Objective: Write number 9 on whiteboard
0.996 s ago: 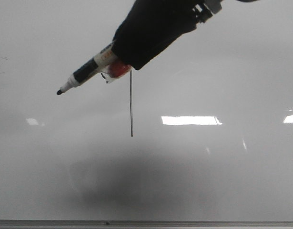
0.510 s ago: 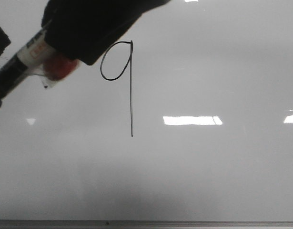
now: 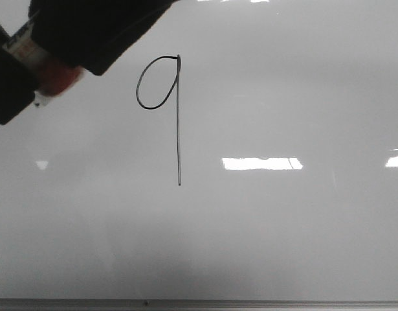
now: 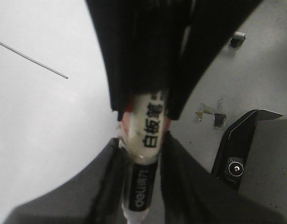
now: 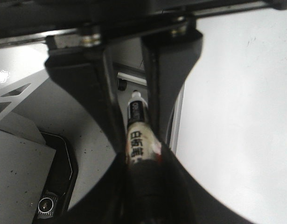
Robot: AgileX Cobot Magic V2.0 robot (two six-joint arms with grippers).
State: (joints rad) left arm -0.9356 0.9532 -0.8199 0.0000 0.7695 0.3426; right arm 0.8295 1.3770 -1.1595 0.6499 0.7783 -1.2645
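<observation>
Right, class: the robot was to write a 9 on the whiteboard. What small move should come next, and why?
Probably lift the marker away and add no stroke. The number 9 looks finished on the whiteboard: a closed loop joined to a stem. The marker seems gripped by left pincer and right pincer, apart from the line.

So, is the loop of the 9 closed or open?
Closed: on the whiteboard, the number 9 shows its oval loop meeting the straight stem at both ends.
</observation>
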